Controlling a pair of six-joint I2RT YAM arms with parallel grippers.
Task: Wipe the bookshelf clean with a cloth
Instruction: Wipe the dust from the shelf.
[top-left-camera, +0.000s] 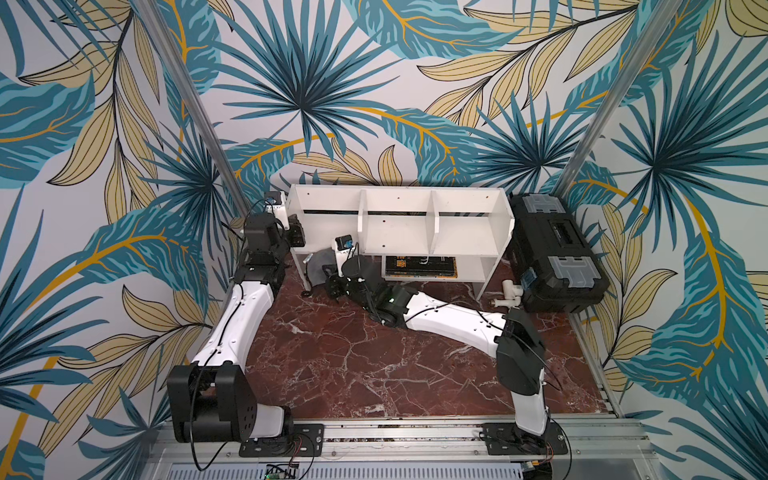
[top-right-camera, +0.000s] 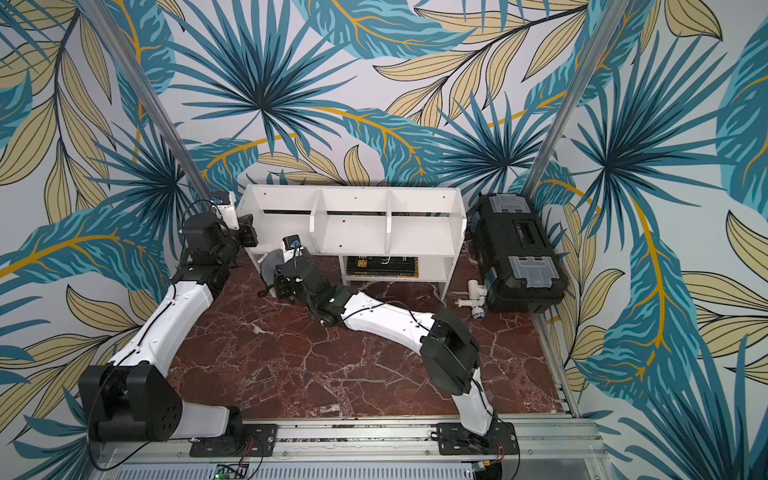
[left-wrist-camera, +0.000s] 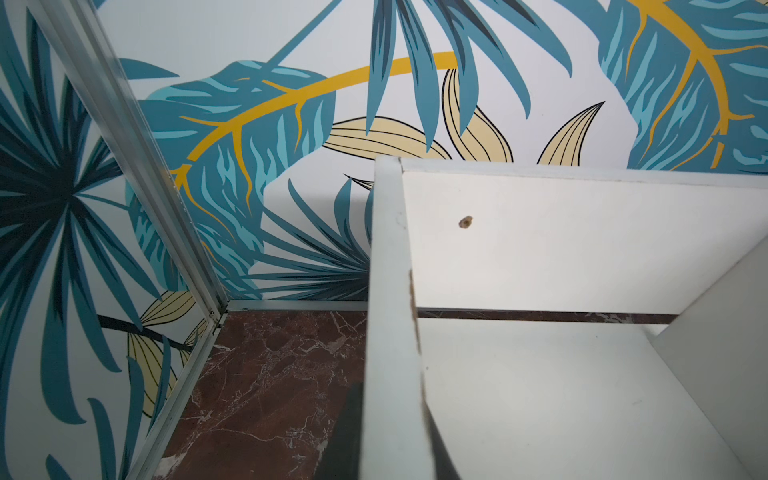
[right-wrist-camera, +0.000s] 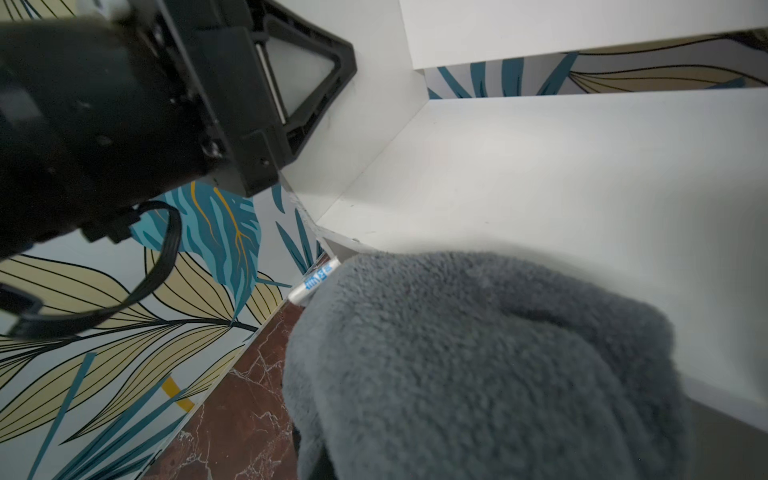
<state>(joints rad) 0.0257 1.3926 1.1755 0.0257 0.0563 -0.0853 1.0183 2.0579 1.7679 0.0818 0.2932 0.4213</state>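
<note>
Right jaws clamped on cloth (right-wrist-camera: 478, 365) against bookshelf (top-left-camera: 399, 232) front edge; left jaws pinch its side panel.

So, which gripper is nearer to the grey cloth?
Right. The right gripper holds the cloth at the front corner of the bookshelf. The left gripper is apart from it, clamped on the side panel farther back.

Red-brown marble tabletop (top-left-camera: 353, 365) carries the white bookshelf (top-left-camera: 399, 232) at the back, legs on the surface. Black toolbox (top-left-camera: 557, 253) sits just beside its right end. White pipe fitting (top-left-camera: 511, 293) lies at the toolbox's front corner.
</note>
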